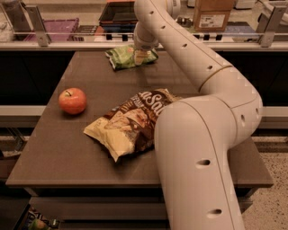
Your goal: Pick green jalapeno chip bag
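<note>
The green jalapeno chip bag (122, 58) is small and crinkled with pale print. It lies at the far edge of the dark table (54, 152), near the middle. My gripper (142, 56) is down on the bag's right end, touching it and hiding that part. The white arm reaches from the front right across the table to the bag.
A larger brown-and-cream chip bag (130, 123) lies mid-table, partly under my arm. A red apple (72, 100) sits at the left. Behind the table stand a railing, a purple bin (56, 28), a dark tray (118, 12) and a cardboard box (213, 14).
</note>
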Robot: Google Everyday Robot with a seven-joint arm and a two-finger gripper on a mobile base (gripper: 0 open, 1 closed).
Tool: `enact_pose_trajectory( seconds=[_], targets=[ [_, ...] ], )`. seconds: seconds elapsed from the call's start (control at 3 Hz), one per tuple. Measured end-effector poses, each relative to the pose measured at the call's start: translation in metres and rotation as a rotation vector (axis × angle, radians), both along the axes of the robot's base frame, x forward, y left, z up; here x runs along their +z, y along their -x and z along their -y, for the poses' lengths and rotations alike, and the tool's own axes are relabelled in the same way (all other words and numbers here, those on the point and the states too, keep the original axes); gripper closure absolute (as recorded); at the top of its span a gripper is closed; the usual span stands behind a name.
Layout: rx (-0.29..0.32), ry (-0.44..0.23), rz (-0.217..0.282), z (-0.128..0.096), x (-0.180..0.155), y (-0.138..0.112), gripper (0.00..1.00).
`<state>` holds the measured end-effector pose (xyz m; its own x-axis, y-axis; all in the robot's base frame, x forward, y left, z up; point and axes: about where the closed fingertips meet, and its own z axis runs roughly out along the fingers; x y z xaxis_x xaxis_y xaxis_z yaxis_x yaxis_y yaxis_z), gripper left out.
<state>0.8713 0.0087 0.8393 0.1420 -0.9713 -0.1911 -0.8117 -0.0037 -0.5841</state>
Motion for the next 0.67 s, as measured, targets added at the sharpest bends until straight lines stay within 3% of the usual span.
enact_pose_trajectory(
  seconds=[0.67],
  targets=[
    [0.0,0.0,0.0,0.0,0.0045,0.0,0.65]
  ],
)
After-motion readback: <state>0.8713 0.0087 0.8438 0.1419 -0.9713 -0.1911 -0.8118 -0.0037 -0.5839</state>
